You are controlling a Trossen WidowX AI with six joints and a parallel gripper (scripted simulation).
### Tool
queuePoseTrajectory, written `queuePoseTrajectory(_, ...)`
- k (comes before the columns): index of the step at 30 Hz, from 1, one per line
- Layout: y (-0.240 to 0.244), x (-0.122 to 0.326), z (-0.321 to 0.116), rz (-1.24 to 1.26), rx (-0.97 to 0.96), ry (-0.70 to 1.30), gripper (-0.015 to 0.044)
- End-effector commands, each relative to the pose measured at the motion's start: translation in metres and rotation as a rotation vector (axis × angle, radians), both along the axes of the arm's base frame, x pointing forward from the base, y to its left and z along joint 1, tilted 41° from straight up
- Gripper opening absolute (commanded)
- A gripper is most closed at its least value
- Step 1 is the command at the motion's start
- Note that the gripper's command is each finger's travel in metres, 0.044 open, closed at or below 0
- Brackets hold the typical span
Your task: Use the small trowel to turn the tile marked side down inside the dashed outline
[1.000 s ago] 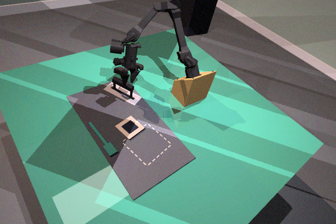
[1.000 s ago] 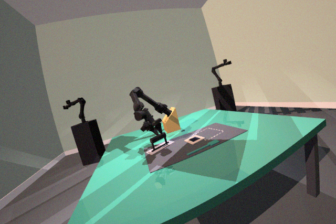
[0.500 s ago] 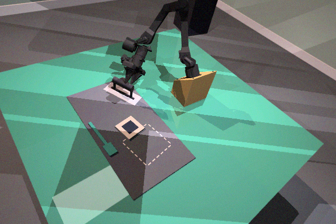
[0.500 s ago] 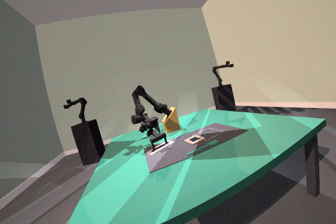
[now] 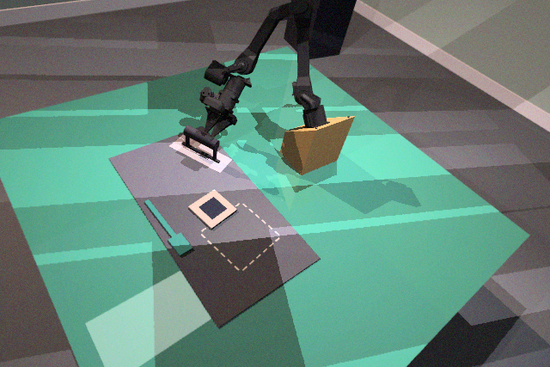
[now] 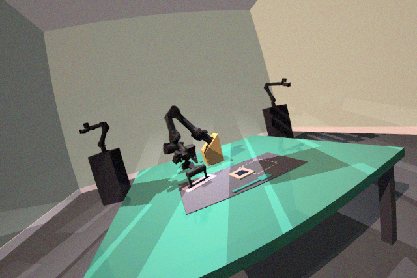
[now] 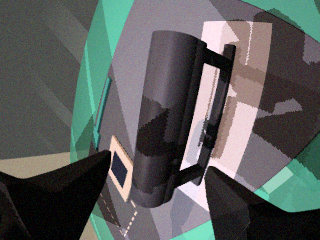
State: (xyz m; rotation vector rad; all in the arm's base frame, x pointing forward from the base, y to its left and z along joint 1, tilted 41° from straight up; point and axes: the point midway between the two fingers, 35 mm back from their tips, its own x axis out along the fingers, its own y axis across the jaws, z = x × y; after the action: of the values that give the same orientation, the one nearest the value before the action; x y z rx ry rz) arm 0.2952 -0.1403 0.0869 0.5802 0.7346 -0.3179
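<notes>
- Tool [image 5: 212,133] [image 6: 188,166] [image 7: 159,166] kept apart near the upright-handled trowel [image 5: 200,137] [image 6: 196,170] [image 7: 165,110], presumably so its grip can be straddled;
- tile [image 5: 212,208] [image 6: 241,172] [image 7: 120,169] seen mark-up; flip not yet done.

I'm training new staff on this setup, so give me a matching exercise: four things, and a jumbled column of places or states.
1. tile
2. teal tool
3. black handle
4. mustard block

A. beneath the arm's foot
B. dark square facing up
C. above a white plate
D. along the mat's edge

Pairs: 1-B, 2-D, 3-C, 4-A
</notes>
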Motion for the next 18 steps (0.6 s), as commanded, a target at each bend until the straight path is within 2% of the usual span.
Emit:
queuePoseTrajectory(1, -0.001, 0.005, -0.005, 0.002, 0.003, 0.003, 0.0300)
queuePoseTrajectory(18, -0.003, 0.024, -0.025, 0.002, 0.004, 0.003, 0.0300)
